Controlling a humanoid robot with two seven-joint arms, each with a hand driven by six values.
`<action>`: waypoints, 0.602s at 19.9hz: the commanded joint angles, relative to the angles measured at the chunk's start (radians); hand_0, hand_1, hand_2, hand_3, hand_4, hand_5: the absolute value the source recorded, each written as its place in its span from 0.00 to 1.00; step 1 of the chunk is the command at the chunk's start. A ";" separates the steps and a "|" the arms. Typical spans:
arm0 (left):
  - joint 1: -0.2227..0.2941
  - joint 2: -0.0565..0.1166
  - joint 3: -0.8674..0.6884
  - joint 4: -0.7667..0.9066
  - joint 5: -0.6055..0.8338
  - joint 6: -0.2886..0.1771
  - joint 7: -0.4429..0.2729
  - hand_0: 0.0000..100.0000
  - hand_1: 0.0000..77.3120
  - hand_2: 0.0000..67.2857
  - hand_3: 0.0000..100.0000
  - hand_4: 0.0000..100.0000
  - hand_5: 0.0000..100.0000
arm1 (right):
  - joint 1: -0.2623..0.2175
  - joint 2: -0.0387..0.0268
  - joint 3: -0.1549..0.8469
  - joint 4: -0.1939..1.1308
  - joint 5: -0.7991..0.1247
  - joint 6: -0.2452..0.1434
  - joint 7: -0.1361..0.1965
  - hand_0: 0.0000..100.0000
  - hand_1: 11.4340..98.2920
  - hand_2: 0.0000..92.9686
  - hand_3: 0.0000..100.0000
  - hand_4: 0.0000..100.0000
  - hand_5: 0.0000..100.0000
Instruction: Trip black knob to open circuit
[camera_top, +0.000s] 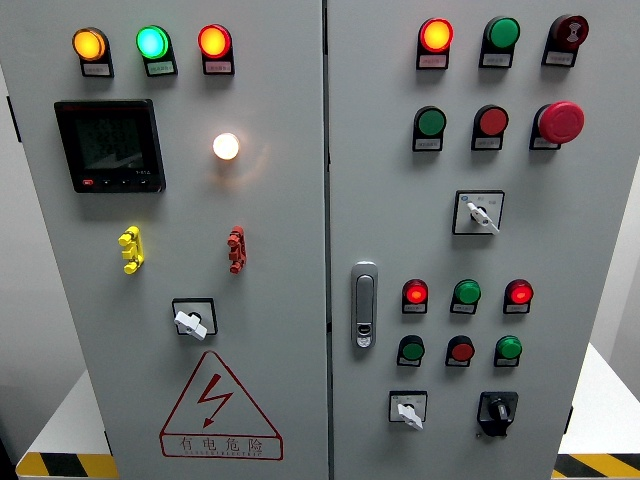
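Black knob (497, 408) at 5 o'clock on the right door (600, 250), pointer near upright, untouched | white selector (408, 411) just beside it at 9 o'clock | panel-mounted for frontal reach | hands: neither in view, state cannot be told

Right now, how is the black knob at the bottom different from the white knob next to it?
The black knob is dark and points straight up; the white knob is pale and tilts down to the right. The white one sits on a square plate; the black one does too. Both are small turn switches on the right door.
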 joint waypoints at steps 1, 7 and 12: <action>0.000 0.000 0.000 0.000 0.000 0.000 0.000 0.00 0.04 0.19 0.21 0.07 0.02 | -0.003 -0.0002 -0.002 0.143 -0.002 -0.003 -0.001 0.67 0.33 0.07 0.22 0.11 0.16; 0.000 0.000 0.000 0.000 0.000 0.000 0.000 0.00 0.04 0.19 0.21 0.07 0.02 | -0.008 0.0090 -0.114 0.436 0.009 -0.133 -0.001 0.69 0.35 0.06 0.28 0.20 0.34; 0.000 0.000 0.000 0.000 0.000 0.000 0.000 0.00 0.04 0.19 0.21 0.07 0.02 | -0.003 0.0044 -0.158 0.634 0.007 -0.205 -0.002 0.71 0.38 0.06 0.34 0.29 0.45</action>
